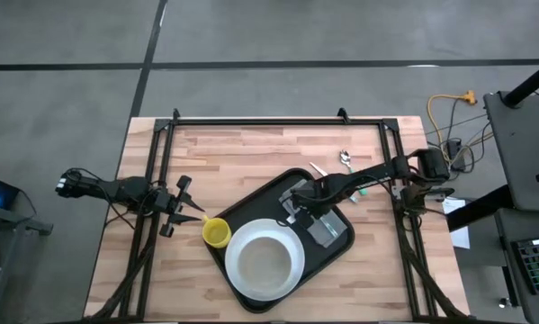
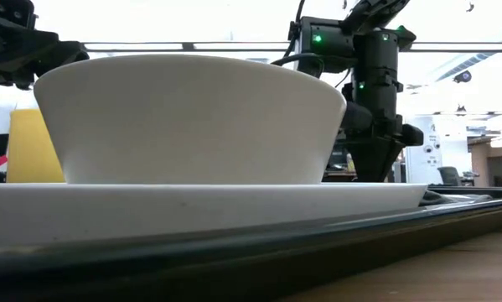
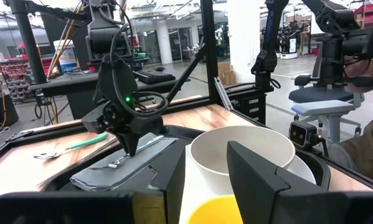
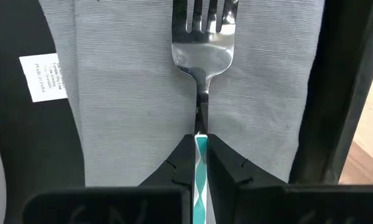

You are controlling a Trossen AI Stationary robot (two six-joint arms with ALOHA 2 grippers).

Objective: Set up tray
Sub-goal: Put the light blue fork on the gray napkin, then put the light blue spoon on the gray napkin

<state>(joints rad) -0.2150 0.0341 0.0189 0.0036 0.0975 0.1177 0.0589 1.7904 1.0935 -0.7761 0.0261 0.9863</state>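
Pinching the fork (image 4: pixel 202 46) by its teal handle, the right arm's fingers (image 4: pixel 200 163) are closed tight over the grey napkin (image 4: pixel 136 93) on the black tray (image 1: pixel 251 209), which sits mid-surface (image 1: pixel 251 153), angled. White bowl (image 1: pixel 265 263) on a plate (image 2: pixel 234 205) fills the tray's near end. Left fingers (image 1: pixel 190 212) are part open near the yellow cup (image 1: pixel 217 233) beside the tray's edge.

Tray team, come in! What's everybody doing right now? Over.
Right tool shut on teal-handled metal fork, over grey cloth napkin on large black plastic tray. Left tool at yellow plastic cup. White bowl on tray.
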